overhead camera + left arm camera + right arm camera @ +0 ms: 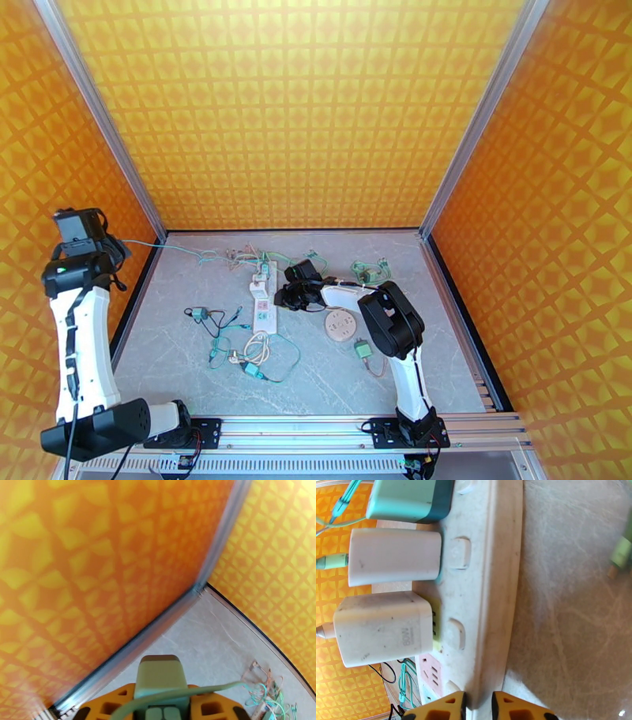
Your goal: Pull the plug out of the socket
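The green plug (160, 673) was clamped in the raised left gripper (162, 711), well clear of the power strip (489, 578) — itself pinched by the right gripper (477, 707). Extraction was judged done.

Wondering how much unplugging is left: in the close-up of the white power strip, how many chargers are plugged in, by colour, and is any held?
White chargers in the power strip: 2
Teal charger in the strip: 1
Green charger held in the left fingers: 1
Total: 4
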Controlling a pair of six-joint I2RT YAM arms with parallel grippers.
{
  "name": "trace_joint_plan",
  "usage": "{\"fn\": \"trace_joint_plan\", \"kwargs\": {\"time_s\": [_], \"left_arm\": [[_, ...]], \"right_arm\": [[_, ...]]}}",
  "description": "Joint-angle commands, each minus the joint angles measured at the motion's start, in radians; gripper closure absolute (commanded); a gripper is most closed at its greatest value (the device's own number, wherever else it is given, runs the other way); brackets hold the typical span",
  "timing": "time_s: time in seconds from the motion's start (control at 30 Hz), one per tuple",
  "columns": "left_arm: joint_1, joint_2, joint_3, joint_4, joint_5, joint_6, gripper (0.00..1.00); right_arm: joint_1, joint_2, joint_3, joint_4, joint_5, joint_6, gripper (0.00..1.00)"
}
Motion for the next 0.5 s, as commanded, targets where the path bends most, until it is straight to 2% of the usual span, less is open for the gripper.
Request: {"fn": "trace_joint_plan", "kwargs": {"time_s": [0.0,0.23,0.47], "left_arm": [[-0.020,0.040,-0.147,0.107,0.166,-0.013,0.98],[-0.073,0.152,-0.324,0.259,0.269,-0.027,0.96],[-0.101,0.352,-0.315,0.307,0.307,-0.009,0.93]], "right_arm": [[-0.003,0.038,-0.028,-0.172,0.053,-0.006,0.76],[-0.003,0.030,-0.035,-0.179,0.056,-0.009,0.76],[-0.002,0.015,-0.042,-0.186,0.063,-0.010,0.76]]}}
